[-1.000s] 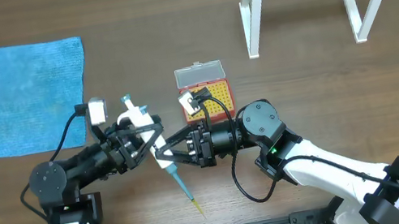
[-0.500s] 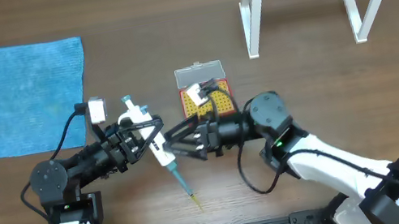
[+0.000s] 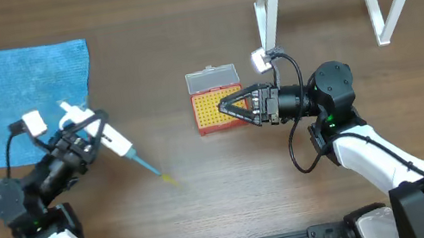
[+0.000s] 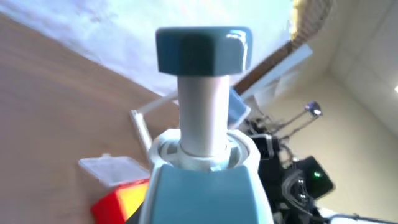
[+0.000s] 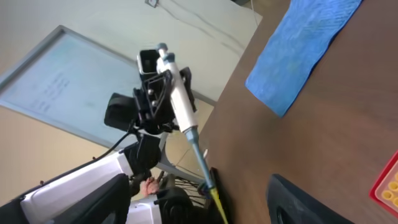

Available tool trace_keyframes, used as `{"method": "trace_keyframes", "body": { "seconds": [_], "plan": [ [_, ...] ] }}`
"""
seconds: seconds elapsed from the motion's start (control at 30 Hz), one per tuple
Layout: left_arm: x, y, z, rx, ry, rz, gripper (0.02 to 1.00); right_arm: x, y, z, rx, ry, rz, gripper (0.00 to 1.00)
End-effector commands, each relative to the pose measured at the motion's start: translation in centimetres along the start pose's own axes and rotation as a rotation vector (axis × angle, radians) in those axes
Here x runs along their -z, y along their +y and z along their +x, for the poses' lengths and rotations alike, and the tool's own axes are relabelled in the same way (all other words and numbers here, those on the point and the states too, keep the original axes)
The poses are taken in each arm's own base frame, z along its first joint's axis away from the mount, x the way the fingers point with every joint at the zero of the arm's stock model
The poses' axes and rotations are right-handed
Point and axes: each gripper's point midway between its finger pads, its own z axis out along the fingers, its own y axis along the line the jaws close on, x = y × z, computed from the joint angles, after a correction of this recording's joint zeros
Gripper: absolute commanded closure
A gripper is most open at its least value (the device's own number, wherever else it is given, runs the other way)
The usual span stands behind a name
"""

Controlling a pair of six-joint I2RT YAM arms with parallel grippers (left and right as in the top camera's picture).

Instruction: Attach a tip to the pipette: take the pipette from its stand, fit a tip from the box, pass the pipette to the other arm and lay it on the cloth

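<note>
Just beside the cloth [image 3: 26, 104], the left tool [image 3: 90, 133] was clamped on the pipette [image 3: 117, 142], holding it slanted above the bench [image 3: 211, 215] with the yellow tip [image 3: 168, 179] fitted, apparently for laying down; by the tip box [image 3: 204, 112] the right tool [image 3: 234, 106] stood spread and empty. Since a second earlier, the left arm had carried the pipette towards the cloth, and the right tool had released it and withdrawn

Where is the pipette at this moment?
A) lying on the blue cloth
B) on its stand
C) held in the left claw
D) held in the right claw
C: the left claw is shut on the pipette, which carries a yellow tip, while the right claw is open near the tip box.
</note>
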Motion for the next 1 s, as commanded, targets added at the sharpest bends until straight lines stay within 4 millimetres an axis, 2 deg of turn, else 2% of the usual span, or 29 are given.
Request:
{"method": "trace_keyframes", "body": {
  "seconds": [0.03,0.1,0.17,0.2,0.23,0.3,0.33,0.43,0.5,0.63,0.7,0.73,0.8,0.83,0.87,0.9,1.0],
  "plan": [
    [0.7,3.2,0.1,-0.181,-0.002,-0.114,0.991,0.1,0.0,-1.2,0.028,-0.059,0.023,0.294],
    [1.3,6.4,0.3,-0.217,-0.025,-0.261,0.991,0.2,-0.3,-2.0,0.001,-0.102,0.043,0.294],
    [3.8,12.2,0.5,-0.210,-0.057,-0.586,0.989,0.2,-0.5,-2.3,-0.067,-0.124,0.049,0.294],
    [4.7,13.5,0.6,-0.215,-0.056,-0.674,0.989,0.1,-0.4,-2.2,-0.097,-0.121,0.045,0.292],
    [5.1,13.9,0.7,-0.210,-0.049,-0.703,0.989,-0.2,-0.3,-2.0,-0.110,-0.113,0.040,0.292],
    [4.9,13.3,-0.3,-0.188,-0.034,-0.709,0.989,-0.8,-0.2,-1.8,-0.112,-0.114,0.040,0.292],
    [4.6,12.3,-1.5,-0.221,-0.004,-0.713,0.991,-1.0,-0.2,-1.7,-0.112,-0.113,0.040,0.292],
    [4.8,8.6,-7.3,-0.317,0.090,-0.807,0.989,-1.1,-0.9,-1.2,-0.160,-0.100,0.060,0.292],
    [5.3,7.9,-10.3,-0.331,0.164,-0.887,0.991,-1.1,-1.2,-1.0,-0.172,-0.095,0.069,0.292],
    [5.9,10.4,-17.2,-0.275,0.299,-1.074,0.991,-1.2,-1.1,-0.9,-0.145,-0.091,0.068,0.292],
    [6.5,12.9,-21.4,-0.257,0.431,-1.218,0.991,-2.0,-0.7,-0.2,-0.109,-0.062,0.058,0.292],
    [6.8,13.5,-22.4,-0.272,0.477,-1.270,0.993,-2.3,-0.6,0.1,-0.106,-0.054,0.055,0.292],
    [6.3,15.2,-23.7,-0.331,0.610,-1.351,0.991,-3.2,-0.5,1.1,-0.117,-0.021,0.053,0.292],
    [5.1,16.1,-23.9,-0.320,0.600,-1.329,0.991,-3.5,-0.8,1.8,-0.145,-0.005,0.065,0.292],
    [3.4,17.6,-23.6,-0.341,0.629,-1.306,0.991,-4.0,-1.3,2.6,-0.186,0.011,0.088,0.292],
    [2.3,20.1,-22.4,-0.373,0.710,-1.325,0.991,-4.6,-1.8,3.5,-0.217,0.024,0.114,0.292],
    [1.2,24.3,-20.0,-0.411,0.864,-1.383,0.991,-5.7,-1.8,4.5,-0.224,0.035,0.133,0.290]
  ]
}}
